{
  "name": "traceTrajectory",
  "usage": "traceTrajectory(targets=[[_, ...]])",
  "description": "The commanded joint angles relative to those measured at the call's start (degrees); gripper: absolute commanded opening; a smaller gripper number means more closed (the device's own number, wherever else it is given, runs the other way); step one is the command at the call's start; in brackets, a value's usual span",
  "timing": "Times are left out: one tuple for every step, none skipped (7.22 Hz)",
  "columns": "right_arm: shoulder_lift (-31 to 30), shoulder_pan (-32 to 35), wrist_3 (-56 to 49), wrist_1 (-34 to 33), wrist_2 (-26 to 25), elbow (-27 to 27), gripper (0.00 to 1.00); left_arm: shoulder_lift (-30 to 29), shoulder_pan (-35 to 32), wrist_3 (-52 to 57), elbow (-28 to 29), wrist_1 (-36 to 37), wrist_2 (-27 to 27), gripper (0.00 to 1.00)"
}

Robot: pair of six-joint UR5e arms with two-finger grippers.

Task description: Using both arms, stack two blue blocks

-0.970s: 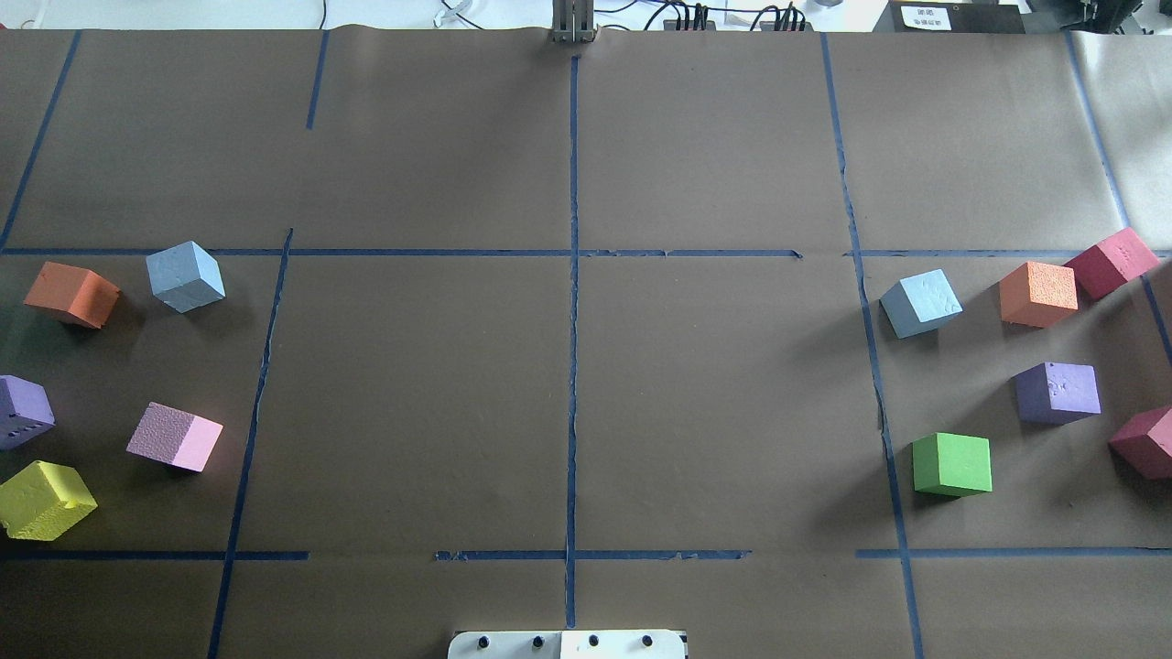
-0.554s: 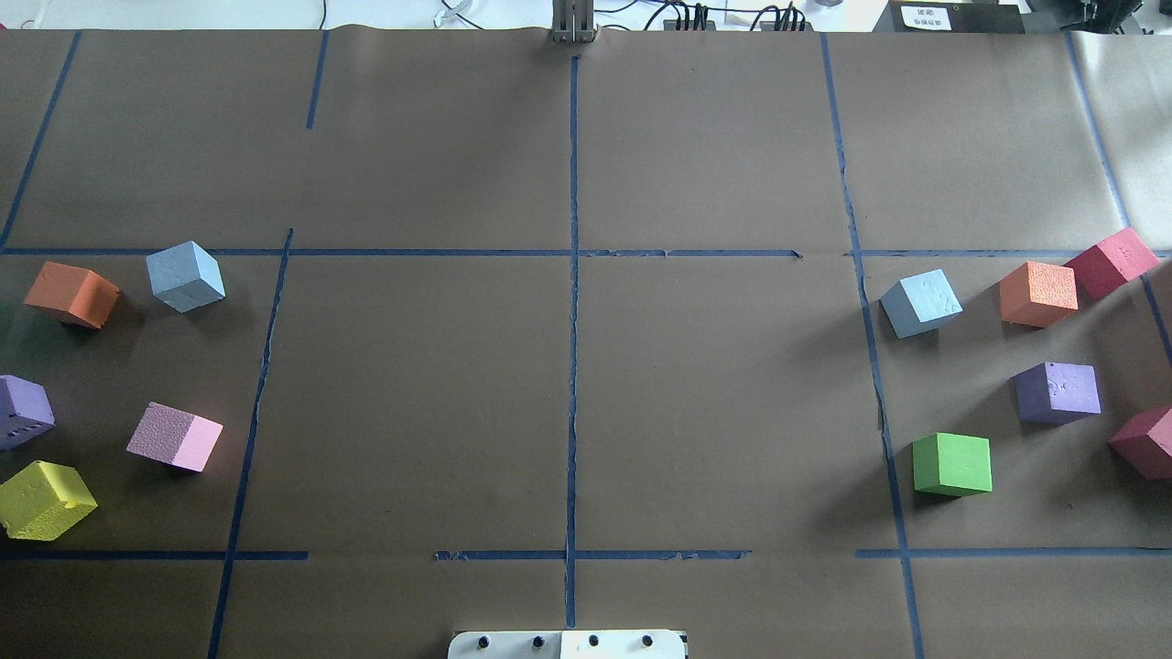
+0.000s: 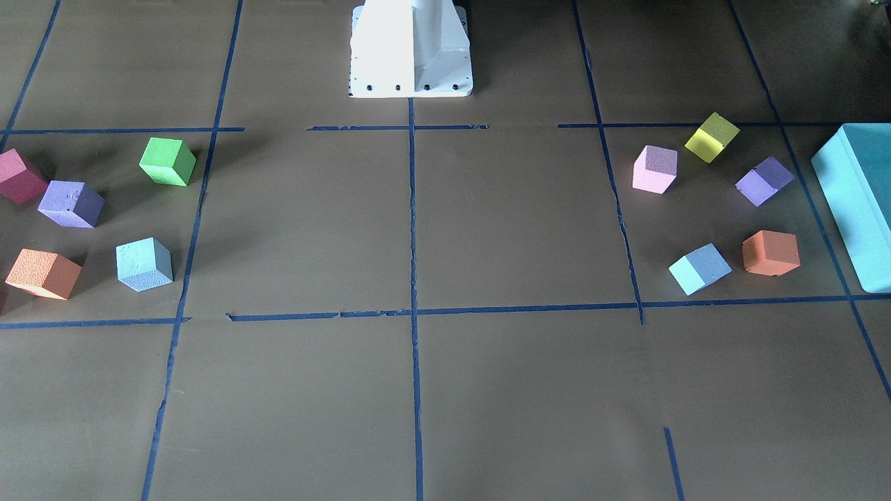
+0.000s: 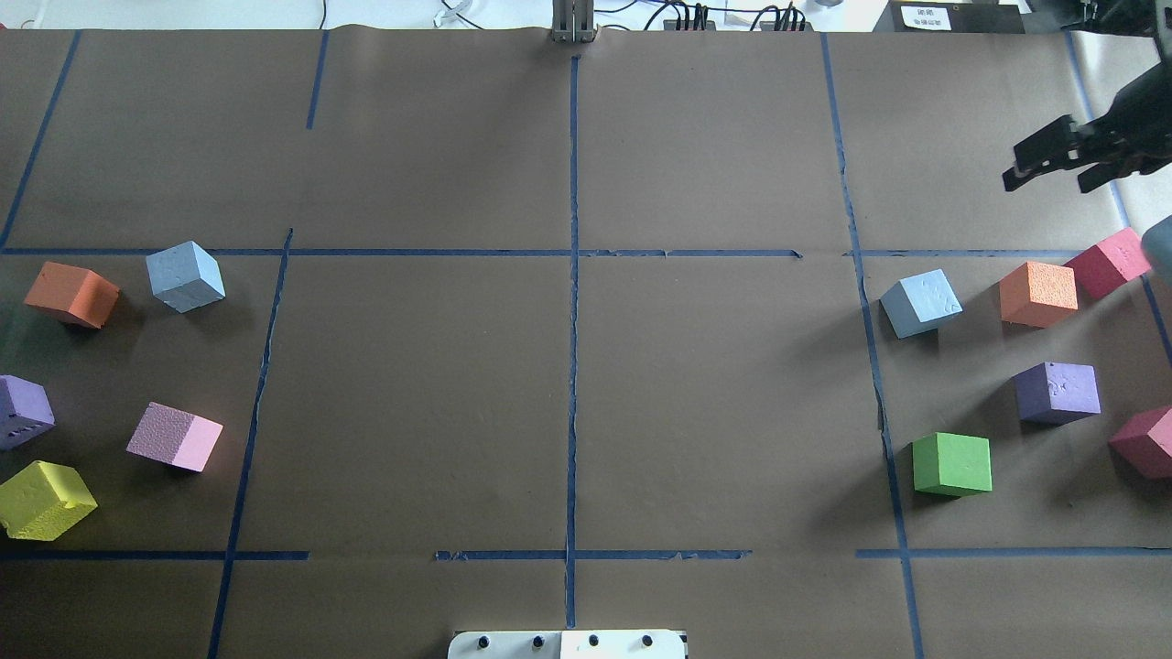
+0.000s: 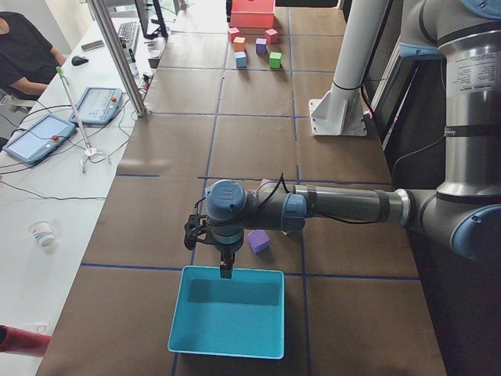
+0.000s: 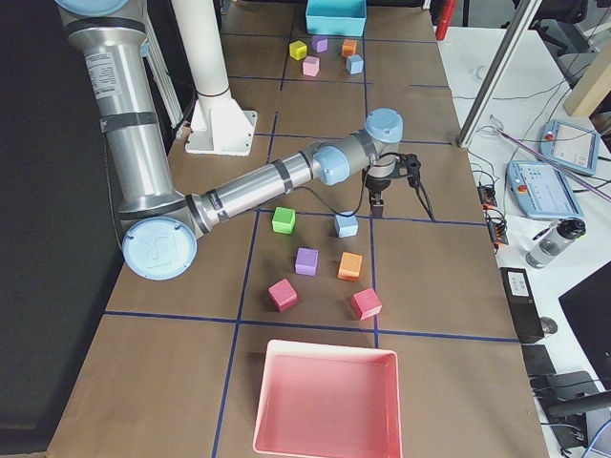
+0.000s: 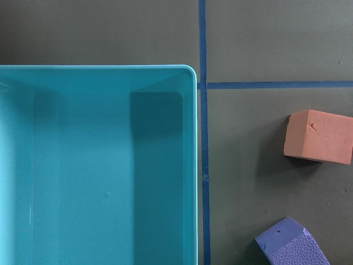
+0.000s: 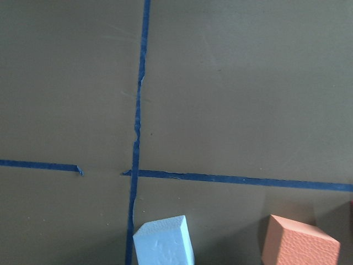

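Note:
One pale blue block [image 4: 186, 275] lies on the left of the table in the overhead view, and it also shows in the front view [image 3: 699, 268]. The other blue block [image 4: 921, 302] lies on the right, seen as well in the front view [image 3: 144, 264], the right side view [image 6: 346, 225] and the right wrist view [image 8: 164, 242]. My right gripper [image 4: 1053, 176] hovers beyond and to the right of that block, fingers apart and empty; it also shows in the right side view [image 6: 377, 200]. My left gripper [image 5: 225, 268] hangs over the teal box [image 5: 227, 313]; I cannot tell whether it is open or shut.
Orange [image 4: 1038, 294], purple [image 4: 1058, 392], green [image 4: 952, 464] and two red cubes surround the right blue block. Orange [image 4: 71, 294], pink [image 4: 174, 437], purple and yellow cubes sit near the left one. A pink tray [image 6: 325, 396] stands at the right end, and the white pedestal [image 3: 411, 49] at the robot's side.
My right gripper has come into the overhead view at the upper right, where nothing showed before. No block has moved.

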Motion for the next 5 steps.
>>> traceTrajectory(targets=[[-0.5, -9.5, 9.4, 9.1, -9.1, -0.4, 1.0, -0.1, 0.0, 0.0, 0.0, -0.1, 0.1, 1.0], [-1.1, -11.0, 8.7, 9.4, -9.3, -0.5, 1.0, -0.1, 0.0, 0.0, 0.0, -0.1, 0.1, 1.0], [-1.6, -12.2, 5.0, 9.3, -9.5, -1.6, 1.0, -0.2, 0.0, 0.0, 0.0, -0.2, 0.1, 1.0], [-1.9, -12.1, -1.0, 9.3, -9.4, -3.0, 1.0, -0.2, 0.0, 0.0, 0.0, -0.2, 0.1, 1.0], [-2.0, -12.2, -3.7, 9.3, -9.3, -5.2, 1.0, -0.2, 0.0, 0.0, 0.0, -0.1, 0.1, 1.0]])
